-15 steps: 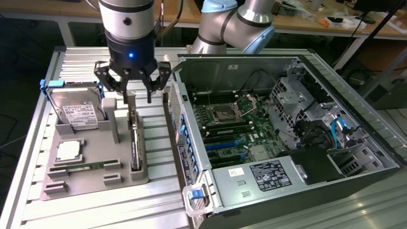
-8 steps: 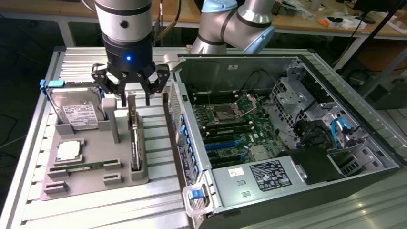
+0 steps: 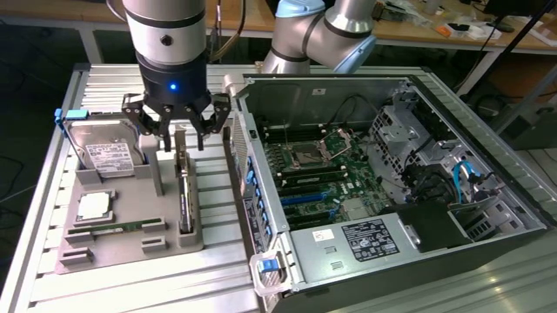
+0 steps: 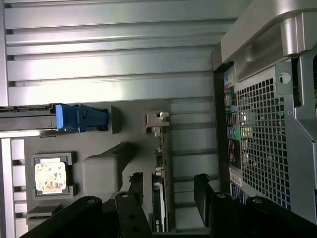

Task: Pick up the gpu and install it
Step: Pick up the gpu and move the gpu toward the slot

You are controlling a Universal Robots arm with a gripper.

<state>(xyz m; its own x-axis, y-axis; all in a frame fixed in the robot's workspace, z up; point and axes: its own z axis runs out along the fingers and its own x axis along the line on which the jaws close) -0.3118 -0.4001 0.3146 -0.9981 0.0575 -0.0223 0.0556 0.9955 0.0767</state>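
Observation:
The gpu (image 3: 184, 195) stands on its long edge in a slot of the grey holder tray (image 3: 130, 251), a dark board with a silvery bracket at the end. My gripper (image 3: 181, 140) hangs right over the card's bracket end, open, with the fingers on either side of it. In the wrist view the gpu (image 4: 161, 168) runs between the two black fingers (image 4: 134, 186), with a gap on both sides; the gripper (image 4: 168, 191) holds nothing. The open computer case (image 3: 392, 85) lies to the exterior view's right, with its motherboard (image 3: 322, 176) exposed.
On the tray also sit a silver hard drive (image 3: 109, 153) in a blue frame, a CPU (image 3: 94, 205) and a green RAM stick (image 3: 113, 227). The case wall (image 3: 239, 163) rises close beside the tray. The slatted aluminium table (image 3: 122, 287) carries everything.

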